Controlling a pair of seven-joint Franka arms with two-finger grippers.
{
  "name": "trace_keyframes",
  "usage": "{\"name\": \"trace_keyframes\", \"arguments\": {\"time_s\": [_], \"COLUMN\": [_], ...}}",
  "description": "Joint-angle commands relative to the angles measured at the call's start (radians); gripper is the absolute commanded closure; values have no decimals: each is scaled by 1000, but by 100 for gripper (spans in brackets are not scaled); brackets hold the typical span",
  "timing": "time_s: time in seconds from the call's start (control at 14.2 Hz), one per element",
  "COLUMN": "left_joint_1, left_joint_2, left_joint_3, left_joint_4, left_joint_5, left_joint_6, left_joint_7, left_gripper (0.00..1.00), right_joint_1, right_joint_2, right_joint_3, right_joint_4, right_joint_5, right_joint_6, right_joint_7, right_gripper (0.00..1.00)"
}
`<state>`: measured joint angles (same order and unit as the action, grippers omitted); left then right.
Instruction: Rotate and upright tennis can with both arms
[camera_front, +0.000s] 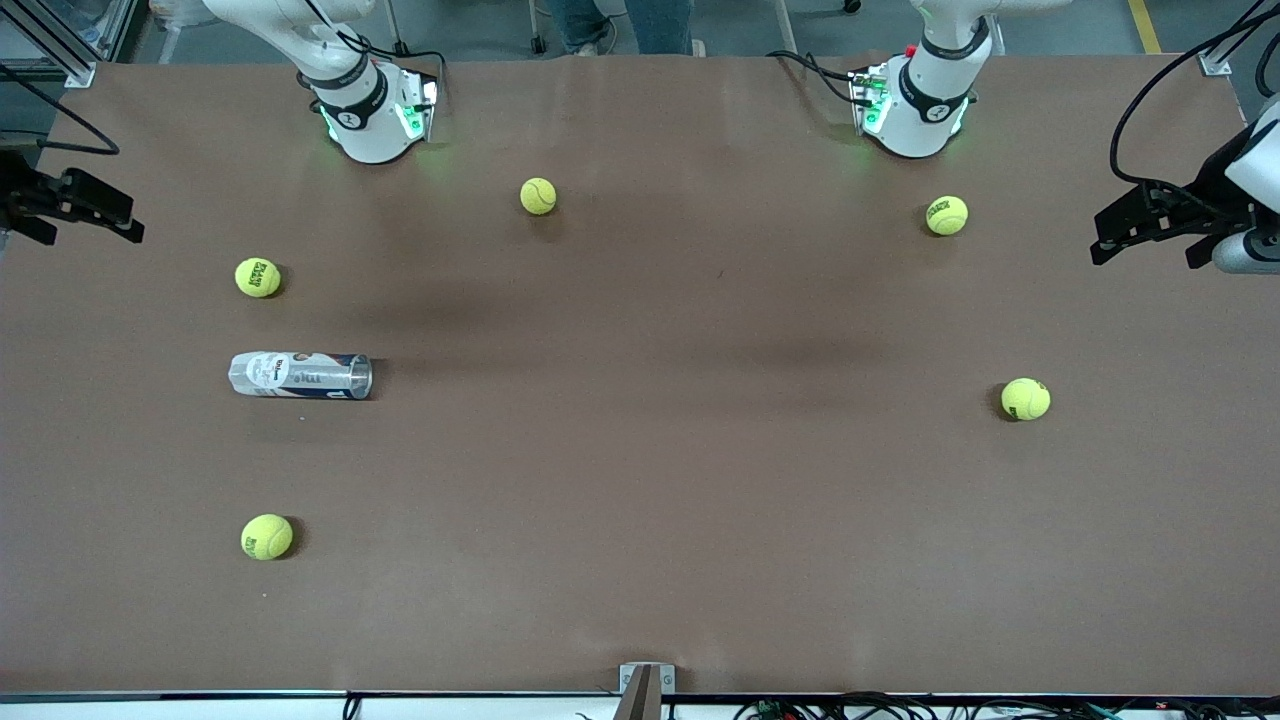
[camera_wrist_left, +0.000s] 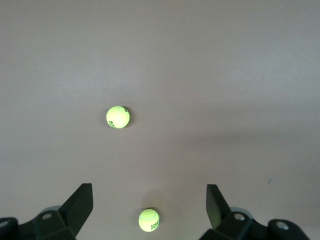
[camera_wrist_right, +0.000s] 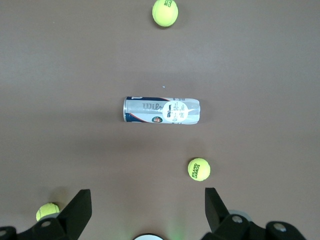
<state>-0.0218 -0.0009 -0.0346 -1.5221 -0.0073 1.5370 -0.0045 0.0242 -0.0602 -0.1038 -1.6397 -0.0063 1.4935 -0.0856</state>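
Observation:
The tennis can (camera_front: 300, 375) lies on its side on the brown table, toward the right arm's end; it is a clear tube with a white and dark-blue label. In the right wrist view the tennis can (camera_wrist_right: 161, 110) shows far below, well clear of the fingers. My right gripper (camera_front: 125, 222) hangs high over that end of the table, open and empty (camera_wrist_right: 147, 195). The left gripper (camera_front: 1145, 250) hovers high over the left arm's end, also open with nothing between its fingers (camera_wrist_left: 149, 192). Neither gripper touches anything.
Several yellow-green tennis balls lie scattered: two flank the can (camera_front: 258, 277) (camera_front: 267, 536), one sits between the arm bases (camera_front: 538, 196), two lie toward the left arm's end (camera_front: 946, 215) (camera_front: 1026, 399). The left wrist view shows two balls (camera_wrist_left: 118, 117) (camera_wrist_left: 149, 220).

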Motion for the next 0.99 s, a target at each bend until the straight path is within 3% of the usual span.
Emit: {"name": "trace_keyframes", "arguments": {"time_s": [0.0,0.14,0.57,0.92], "left_joint_1": [2,2,3,3], "left_joint_2": [2,2,2,2], "left_joint_3": [-5,-5,-5,-5], "left_joint_4": [11,11,13,13], "left_joint_5": [13,13,13,13], "left_joint_6": [-9,-9,-9,-9], "left_joint_7": [-14,-14,-12,-12], "left_gripper": [0,0,0,0], "right_joint_1": [-6,-32,-75,-53], "right_joint_2": [65,83,141,235], "right_joint_3": [-4,-4,-2,3], "right_joint_4": [49,40,40,40], "right_joint_5": [-8,-8,-4,-26], "right_joint_6": [-4,2,-9,22], "right_joint_7": [-14,30,782,1155], "right_gripper": [0,0,0,0]}}
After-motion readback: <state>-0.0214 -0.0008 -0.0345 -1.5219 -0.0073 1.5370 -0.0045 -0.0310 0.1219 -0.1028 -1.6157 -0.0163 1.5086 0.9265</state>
